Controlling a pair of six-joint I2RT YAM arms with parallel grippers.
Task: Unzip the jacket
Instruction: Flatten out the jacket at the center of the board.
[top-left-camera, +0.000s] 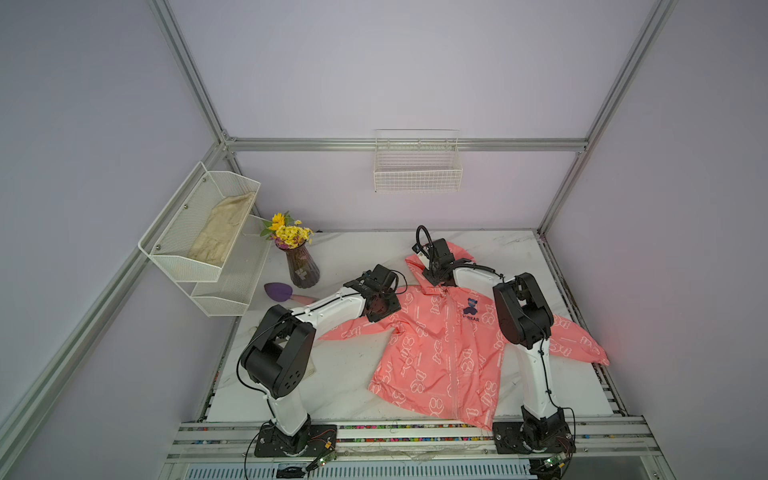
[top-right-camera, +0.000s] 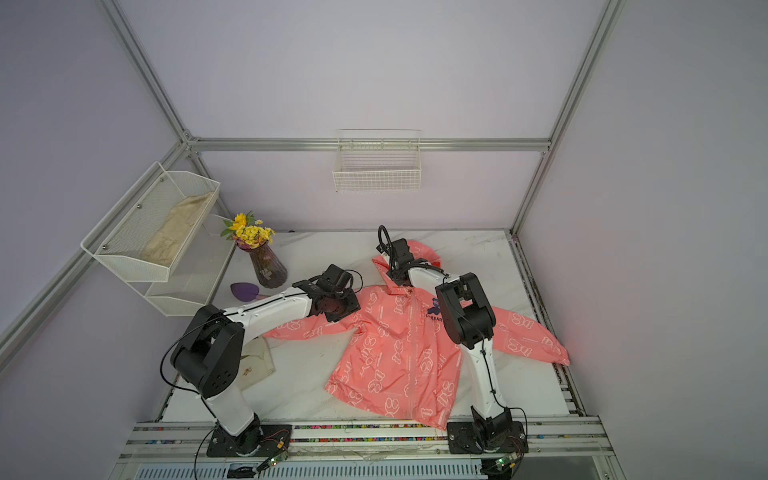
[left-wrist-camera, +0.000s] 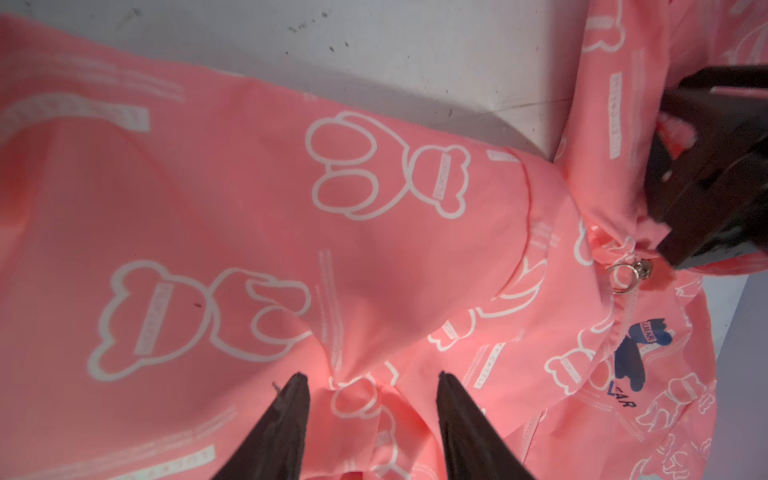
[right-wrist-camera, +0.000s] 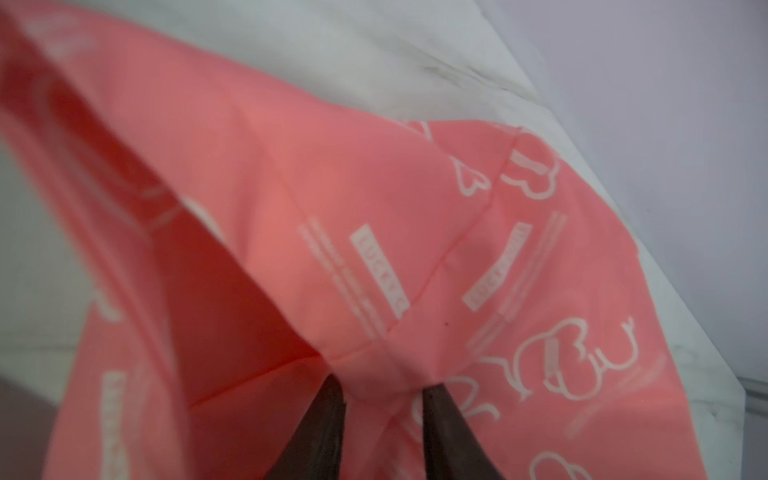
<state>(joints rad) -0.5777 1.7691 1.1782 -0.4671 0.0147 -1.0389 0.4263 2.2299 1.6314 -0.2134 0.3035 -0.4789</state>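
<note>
**Right gripper (right-wrist-camera: 382, 388) at the collar, left gripper (left-wrist-camera: 372, 380) at the shoulder; zipper (top-left-camera: 452, 332) not yet opened**

Jaws of the right gripper stood partly open over a fold of the coral-pink jacket (top-left-camera: 436, 357) where hood met collar. In the right wrist view the cloth tented up from between the dark fingertips (right-wrist-camera: 332, 415). The left wrist view showed this gripper at the upper right of the frame, over fabric just beside the ring-shaped zipper pull (left-wrist-camera: 627, 272). Jaws of the left gripper stood partly apart astride a pucker of cloth at the shoulder; whether they had actually pinched it could not be told.

In both top views the jacket lay front-up on the marble-patterned tabletop (top-left-camera: 353, 374), right of centre. Its hood pointed toward the upper edge, its hem toward the lower edge, and its sleeves were spread to either side.

Progress: early. The zipper appeared closed from collar to hem, with the zipper pull at its top end and held by neither gripper. Judged remaining: anchoring the fabric, taking the pull, and drawing it the full length to the hem.
</note>
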